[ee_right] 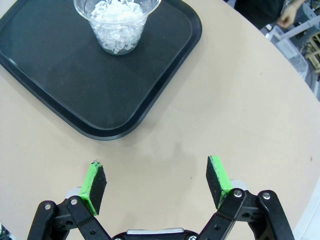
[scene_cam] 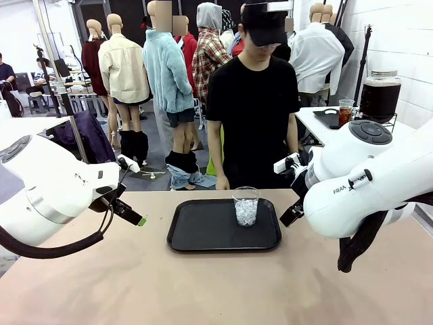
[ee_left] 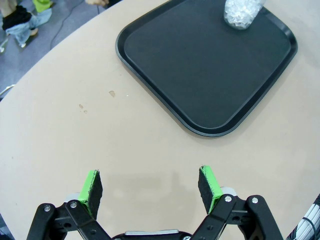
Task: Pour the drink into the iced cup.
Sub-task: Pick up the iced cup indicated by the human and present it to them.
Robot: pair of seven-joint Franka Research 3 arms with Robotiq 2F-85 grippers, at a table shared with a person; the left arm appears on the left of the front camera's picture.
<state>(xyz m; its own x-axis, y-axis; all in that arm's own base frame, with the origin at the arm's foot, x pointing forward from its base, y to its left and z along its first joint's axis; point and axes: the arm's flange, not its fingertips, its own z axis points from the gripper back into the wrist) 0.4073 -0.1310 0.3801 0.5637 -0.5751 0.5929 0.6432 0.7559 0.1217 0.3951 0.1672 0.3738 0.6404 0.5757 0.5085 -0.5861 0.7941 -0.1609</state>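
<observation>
My left end effector (ee_left: pixel 150 181) and right end effector (ee_right: pixel 156 175), both spread apart, flanked the tray (scene_cam: pixel 203 233) carrying the iced cup (scene_cam: pixel 245 206); a person (scene_cam: pixel 252 115) stood beyond.

A black tray (scene_cam: pixel 203 231) lies on the beige table (scene_cam: pixel 101 284), a person (scene_cam: pixel 252 108) standing behind.

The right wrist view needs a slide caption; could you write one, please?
Open right hand above the table, facing an iced cup on a black tray.
</observation>
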